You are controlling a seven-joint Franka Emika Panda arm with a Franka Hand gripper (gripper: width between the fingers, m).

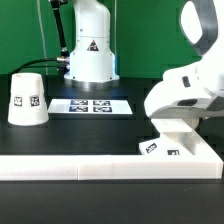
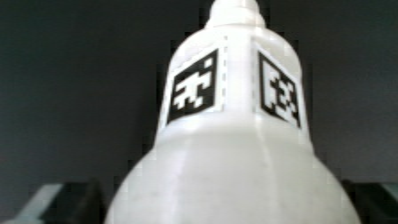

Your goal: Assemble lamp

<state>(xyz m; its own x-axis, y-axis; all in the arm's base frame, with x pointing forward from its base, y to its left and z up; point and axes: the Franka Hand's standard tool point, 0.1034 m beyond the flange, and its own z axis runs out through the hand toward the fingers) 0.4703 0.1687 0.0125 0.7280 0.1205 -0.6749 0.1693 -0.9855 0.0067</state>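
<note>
The white bulb (image 2: 228, 140) fills the wrist view, with a black-and-white tag on each of two faces and its narrow tip pointing away from the camera. My gripper (image 1: 178, 116) is closing on it and only dark finger edges show at the bulb's sides. In the exterior view the gripper is closing on the bulb low over the flat square base (image 1: 190, 152) at that view's right. Whether the bulb touches the base is hidden. The truncated-cone shade (image 1: 27, 99) stands on the table at the exterior view's left, far from the gripper.
The marker board (image 1: 92, 104) lies flat between the shade and the base. The big white robot pedestal (image 1: 89, 48) stands behind it. A long white rail (image 1: 70, 167) runs along the table's near side.
</note>
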